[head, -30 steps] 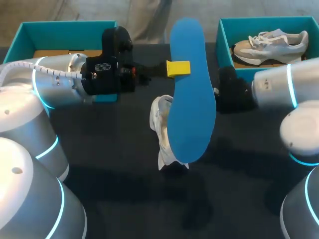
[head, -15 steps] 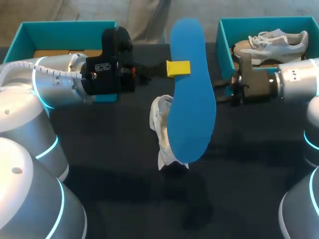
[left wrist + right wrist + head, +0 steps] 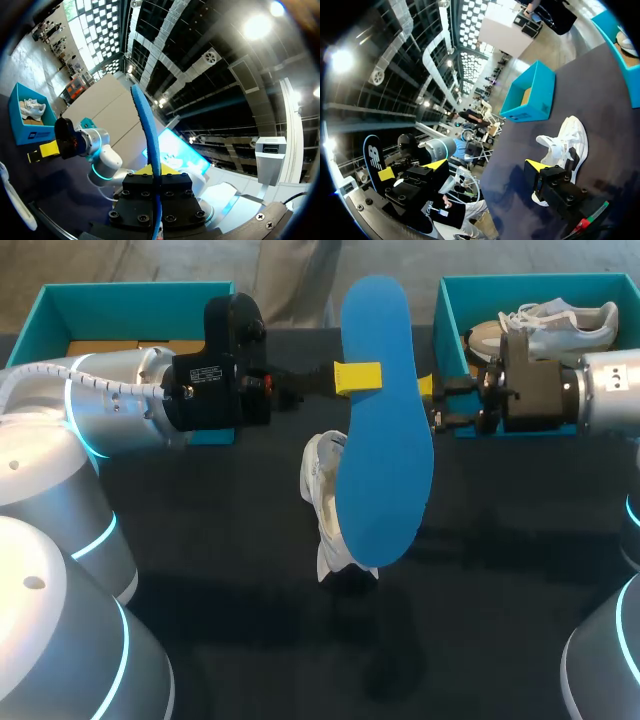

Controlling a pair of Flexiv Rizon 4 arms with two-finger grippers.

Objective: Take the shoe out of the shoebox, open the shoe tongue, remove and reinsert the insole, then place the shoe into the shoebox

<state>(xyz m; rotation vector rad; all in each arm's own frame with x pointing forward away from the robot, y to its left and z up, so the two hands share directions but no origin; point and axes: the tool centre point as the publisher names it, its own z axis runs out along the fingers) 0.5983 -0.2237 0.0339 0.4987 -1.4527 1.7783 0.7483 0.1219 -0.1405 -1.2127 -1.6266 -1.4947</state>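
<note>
The blue insole (image 3: pixel 385 440) hangs upright above the table's middle, and my left gripper (image 3: pixel 357 377) is shut on its upper part. In the left wrist view the insole (image 3: pixel 149 145) shows edge-on, rising from between that gripper's (image 3: pixel 158 172) yellow tips. Below it the white shoe (image 3: pixel 325 502) lies on the dark table. My right gripper (image 3: pixel 432 405) stands open just right of the insole's edge, not touching it. The right wrist view shows its wide-open fingers (image 3: pixel 487 165), the shoe (image 3: pixel 565 145) ahead and the insole (image 3: pixel 374 159) off to one side.
A teal shoebox (image 3: pixel 450 330) at the back right holds a second white shoe (image 3: pixel 555 325), close behind my right gripper. Another teal shoebox (image 3: pixel 130 300) stands at the back left, behind my left arm.
My right arm has swung its wrist round and raised its open gripper beside the insole's right edge. The left arm, insole and shoe have not moved.
</note>
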